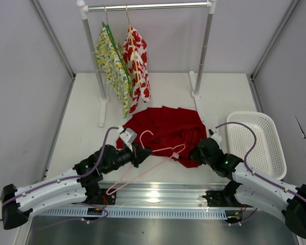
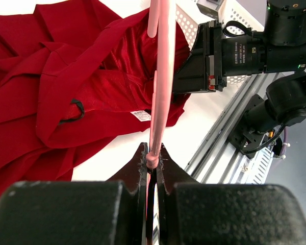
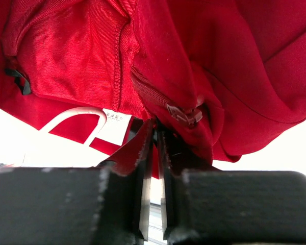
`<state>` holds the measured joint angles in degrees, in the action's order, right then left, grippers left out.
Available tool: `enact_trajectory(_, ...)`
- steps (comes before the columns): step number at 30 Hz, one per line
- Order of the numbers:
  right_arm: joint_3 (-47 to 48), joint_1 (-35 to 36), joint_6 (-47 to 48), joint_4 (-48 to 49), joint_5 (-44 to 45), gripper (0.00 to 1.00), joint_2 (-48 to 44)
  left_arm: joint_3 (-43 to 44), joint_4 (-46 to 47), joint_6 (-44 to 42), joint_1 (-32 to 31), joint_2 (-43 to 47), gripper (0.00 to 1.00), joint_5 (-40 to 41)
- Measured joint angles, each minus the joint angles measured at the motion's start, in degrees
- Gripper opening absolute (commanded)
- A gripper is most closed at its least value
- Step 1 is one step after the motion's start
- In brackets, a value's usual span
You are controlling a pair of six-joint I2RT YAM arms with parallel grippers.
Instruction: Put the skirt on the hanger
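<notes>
The deep-red skirt (image 1: pixel 168 127) lies crumpled on the white table in front of the rack. The pale pink wire hanger (image 1: pixel 153 164) lies tilted at the skirt's near edge, its far end against the cloth. My left gripper (image 1: pixel 143 154) is shut on the hanger's wire (image 2: pixel 160 92) and the pink rod runs straight out from the jaws. My right gripper (image 1: pixel 198 152) is shut on the skirt's near hem by the zipper (image 3: pixel 181 113); the red cloth (image 3: pixel 204 56) drapes over its fingertips. The hanger's end (image 3: pixel 76 116) shows over the cloth in the right wrist view.
A metal clothes rack (image 1: pixel 148 7) stands at the back with a yellow-green floral garment (image 1: pixel 112 66) on a green hanger and a white garment with red flowers (image 1: pixel 136 64). A white plastic basket (image 1: pixel 256 143) sits at the right. An aluminium rail (image 1: pixel 158 196) runs along the near edge.
</notes>
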<state>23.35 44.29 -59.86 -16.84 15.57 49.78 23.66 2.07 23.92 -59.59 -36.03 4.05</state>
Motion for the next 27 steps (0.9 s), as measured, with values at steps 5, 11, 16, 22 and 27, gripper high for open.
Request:
enact_trajectory(5, 1.6, -0.3, 0.3, -2.2, 0.0, 0.04, -1.2, -1.3, 2.1, 0.0, 0.0, 0.0, 0.0, -0.3)
enact_trajectory(11, 4.6, -2.1, 0.6, -3.6, -0.8, 0.01, -3.8, -2.9, 5.4, 0.0, 0.0, -0.9, 0.0, -0.4)
enact_trajectory(16, 5.3, -4.4, 1.2, -5.5, -2.1, 0.0, -5.2, -3.9, 8.5, -0.4, 0.0, -1.1, 0.0, -1.5)
enact_trajectory(22, 5.4, -6.7, 1.7, -6.3, -4.1, 0.0, -5.6, -5.0, 12.2, -1.1, 0.0, -2.3, 0.0, -2.4)
enact_trajectory(27, 5.4, -8.9, 1.9, -6.7, -6.3, 0.0, -6.2, -6.1, 14.5, -1.6, 0.0, -3.5, 0.0, -3.3)
